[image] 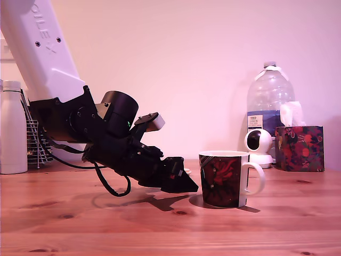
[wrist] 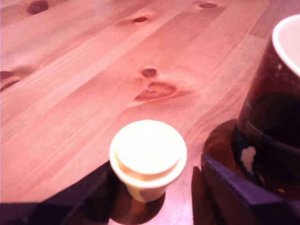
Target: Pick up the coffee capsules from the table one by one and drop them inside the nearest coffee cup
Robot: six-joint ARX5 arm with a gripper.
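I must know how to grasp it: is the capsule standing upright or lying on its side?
Upright. The wrist view shows the capsule standing on the table, wide rimmed top up, narrow base down, between the pincer's two fingers.

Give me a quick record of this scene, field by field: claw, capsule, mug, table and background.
claw: low over the table, jaws apart on either side of the capsule
capsule: cream, upright on the table between the fingers, not gripped
mug: dark with red floral pattern, upright, beside the claw on the exterior view's right
table: knotty pine
background: water bottle, white camera, tissue box
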